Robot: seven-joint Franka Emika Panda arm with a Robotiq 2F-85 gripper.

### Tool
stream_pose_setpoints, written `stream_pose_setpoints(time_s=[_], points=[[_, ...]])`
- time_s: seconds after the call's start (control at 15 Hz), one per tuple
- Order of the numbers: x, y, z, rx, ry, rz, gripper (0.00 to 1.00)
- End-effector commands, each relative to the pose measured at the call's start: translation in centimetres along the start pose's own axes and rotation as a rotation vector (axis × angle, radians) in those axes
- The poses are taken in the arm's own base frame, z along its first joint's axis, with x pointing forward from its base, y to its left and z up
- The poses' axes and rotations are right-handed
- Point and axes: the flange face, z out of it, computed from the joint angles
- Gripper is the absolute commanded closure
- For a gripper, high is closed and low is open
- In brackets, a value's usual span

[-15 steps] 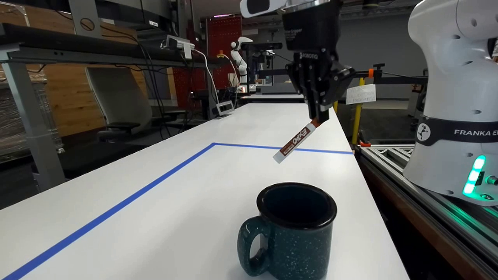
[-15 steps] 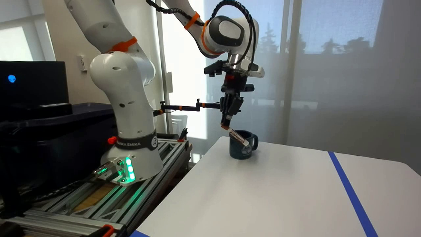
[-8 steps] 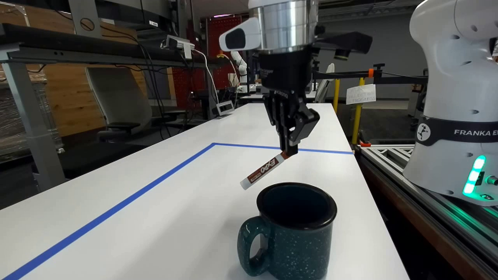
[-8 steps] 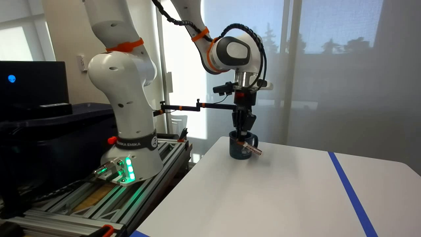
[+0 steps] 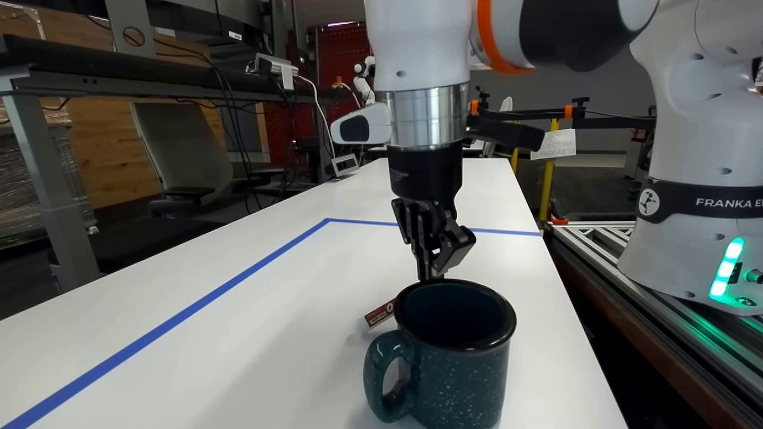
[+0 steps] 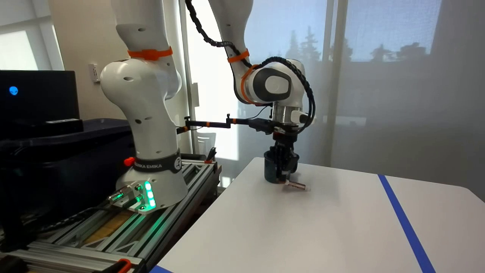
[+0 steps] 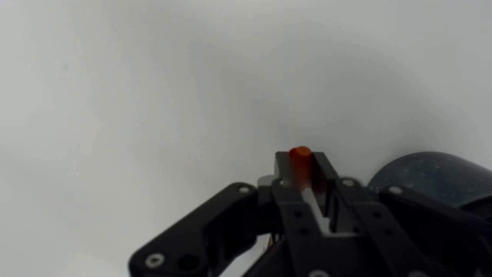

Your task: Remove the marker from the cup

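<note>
Lowered since earlier, one hand [image 7: 303,167] pinching one marker [image 6: 296,185], beside one cup [image 5: 462,384], marker perhaps touching table [image 6: 310,231]

The cup [image 5: 454,366] looks glossy, the wrist ring [image 5: 425,117] polished metal

Claw [image 7: 303,163] downward, grip narrow.
</note>
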Motion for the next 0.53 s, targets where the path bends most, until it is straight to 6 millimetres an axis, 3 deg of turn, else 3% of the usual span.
stream_pose_setpoints(time_s=[0.0,0.27,0.33,0.47], points=[[0.4,0.2,2.0,0.036,0.007,-0.059,0.96],[0.3,0.7,2.0,0.05,-0.016,-0.107,0.96],[0.2,0.8,1.8,0.055,-0.02,-0.114,0.57],[-0.1,1.1,0.9,0.051,-0.02,-0.118,0.5]])
